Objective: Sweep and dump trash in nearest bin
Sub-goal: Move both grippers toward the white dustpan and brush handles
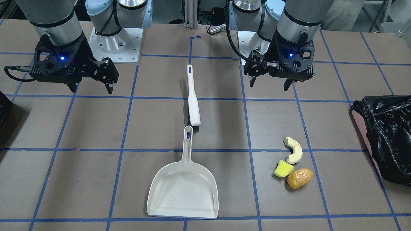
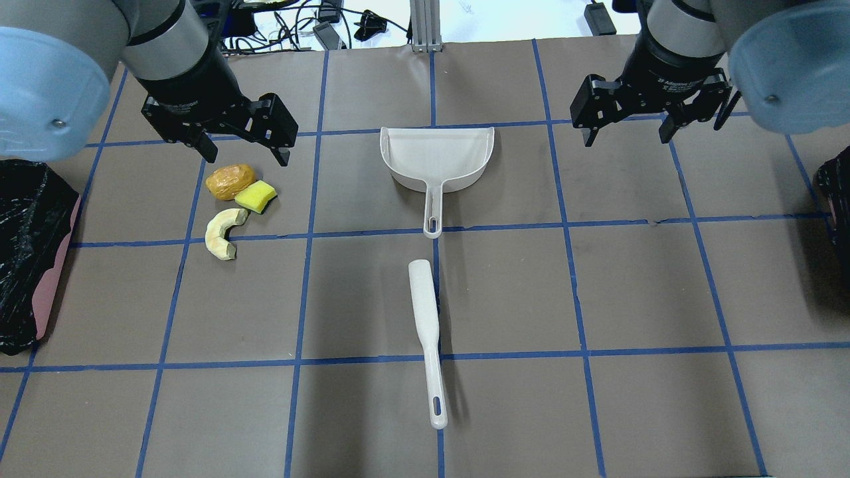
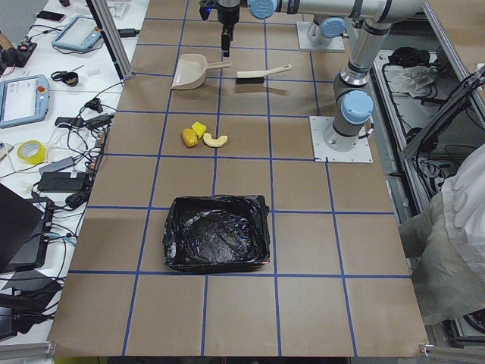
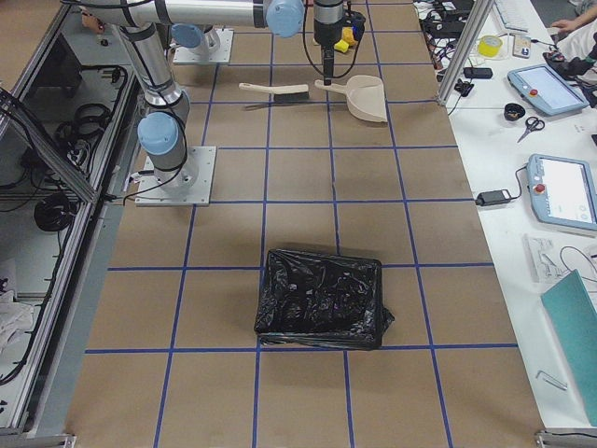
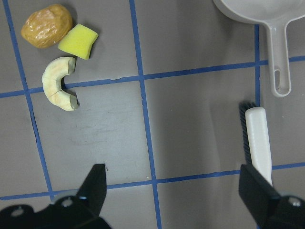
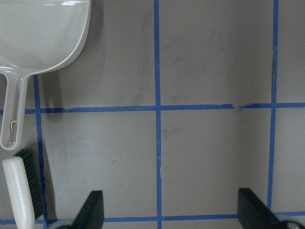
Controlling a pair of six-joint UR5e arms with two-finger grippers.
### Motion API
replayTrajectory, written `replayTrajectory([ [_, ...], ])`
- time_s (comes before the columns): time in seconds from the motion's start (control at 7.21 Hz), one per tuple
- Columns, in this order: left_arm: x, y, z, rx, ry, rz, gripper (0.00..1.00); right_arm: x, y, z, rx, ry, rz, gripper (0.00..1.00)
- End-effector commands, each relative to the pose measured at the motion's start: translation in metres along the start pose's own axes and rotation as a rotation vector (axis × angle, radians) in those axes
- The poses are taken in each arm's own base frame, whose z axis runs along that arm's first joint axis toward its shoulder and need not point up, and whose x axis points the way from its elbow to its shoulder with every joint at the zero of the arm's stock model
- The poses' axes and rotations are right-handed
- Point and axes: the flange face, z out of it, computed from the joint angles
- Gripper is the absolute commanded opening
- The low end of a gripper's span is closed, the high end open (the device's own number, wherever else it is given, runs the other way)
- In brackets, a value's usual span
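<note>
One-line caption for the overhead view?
Left gripper and right gripper hover open; dustpan and brush lie ungrasped between them; trash at left.

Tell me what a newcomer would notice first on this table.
A white dustpan and brush lie in a line down the middle of the table. An orange lump, a yellow wedge and a pale crescent of food sit clustered on the robot's left side, with a black-bagged bin at that end. The left gripper and right gripper hover above, fingers open.
</note>
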Motion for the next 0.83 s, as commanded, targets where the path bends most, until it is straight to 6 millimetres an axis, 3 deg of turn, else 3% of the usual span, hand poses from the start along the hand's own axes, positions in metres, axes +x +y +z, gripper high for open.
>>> replayTrajectory([
  [0.0,-0.001,-0.006,0.010,0.010,-0.004,0.002,1.00,0.003,0.001,-0.003,0.004,0.005,-0.009,1.00],
  [0.28,0.005,-0.006,0.034,-0.046,0.078,-0.021,1.00,0.003,0.001,0.000,-0.003,0.001,-0.012,1.00],
  [0.42,0.006,-0.016,0.051,-0.077,0.122,-0.064,1.00,0.002,0.001,-0.001,-0.002,-0.007,-0.012,1.00],
  [0.69,-0.003,-0.044,0.082,-0.067,0.047,-0.119,1.00,0.001,0.002,-0.001,-0.003,-0.013,-0.011,1.00],
])
